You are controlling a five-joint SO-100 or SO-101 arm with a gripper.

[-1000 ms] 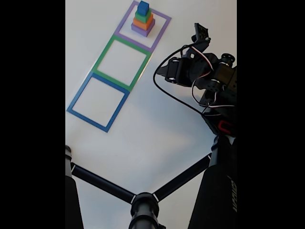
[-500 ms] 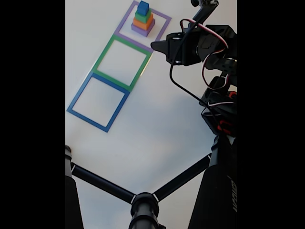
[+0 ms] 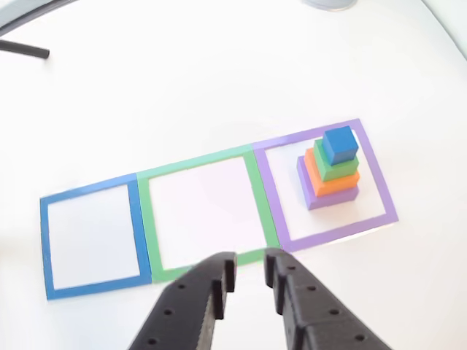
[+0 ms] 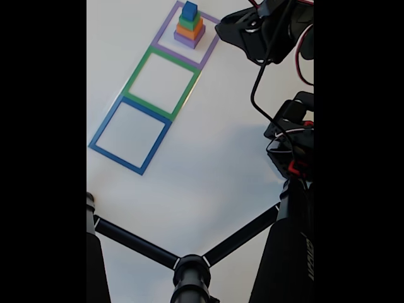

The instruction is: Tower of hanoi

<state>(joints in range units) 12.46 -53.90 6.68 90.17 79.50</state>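
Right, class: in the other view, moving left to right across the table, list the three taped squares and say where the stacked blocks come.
Blue square → green square → purple square, with the stacked blocks inside that last one.

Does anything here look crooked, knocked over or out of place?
Nothing stands out. The four-block tower stands upright inside the purple square, blue block on top. It sits toward the square's right side in the other view, not centred. The green square and blue square hold nothing. The gripper hangs open, apart from the blocks.
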